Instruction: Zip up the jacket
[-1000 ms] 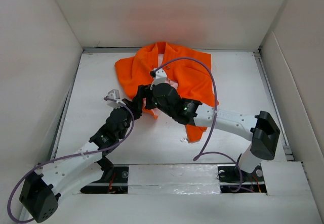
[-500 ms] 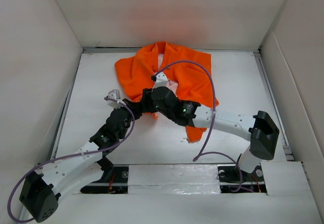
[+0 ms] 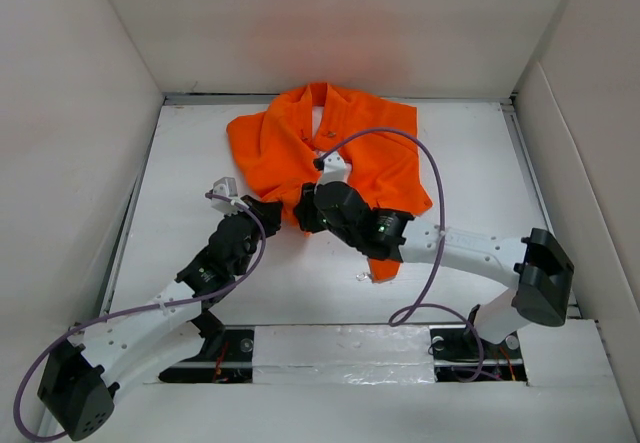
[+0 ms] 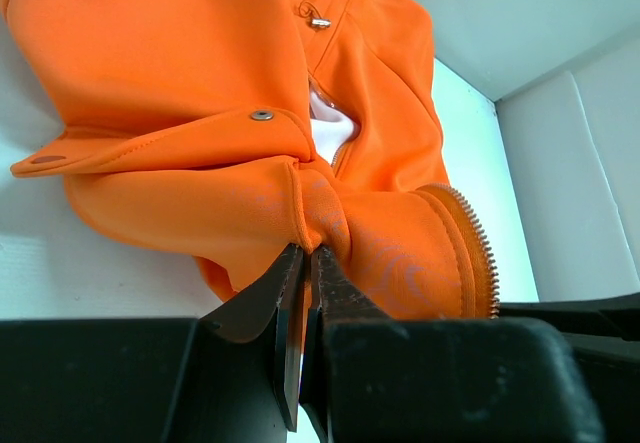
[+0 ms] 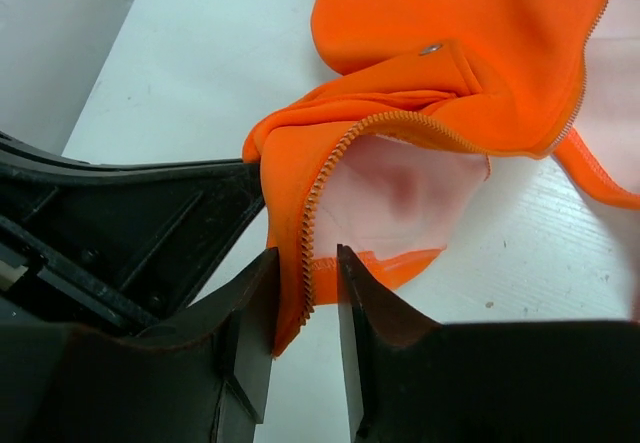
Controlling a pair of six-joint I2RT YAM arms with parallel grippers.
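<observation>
The orange jacket (image 3: 345, 148) lies crumpled at the back middle of the table, its front open and the pale lining (image 5: 400, 188) showing. My left gripper (image 3: 272, 211) is shut on a fold of the jacket's lower front edge (image 4: 330, 218), just left of a row of zipper teeth (image 4: 482, 258). My right gripper (image 3: 303, 211) faces it closely from the right. In the right wrist view its jaws (image 5: 305, 275) stand apart around the zipper edge (image 5: 322, 198), which rests against the left finger (image 5: 250, 303). A zipper pull (image 4: 318, 21) shows higher up the jacket.
White walls enclose the table (image 3: 200, 163) on three sides. A purple cable (image 3: 425, 183) loops over the right arm and the jacket. A small white scrap (image 3: 368, 277) lies near the jacket's lower hem. A snap button (image 4: 262, 115) sits on the jacket flap.
My right arm has swung right and nearer, and its wrist has lowered toward the jacket's lower edge. My left gripper has stayed shut on the fabric.
</observation>
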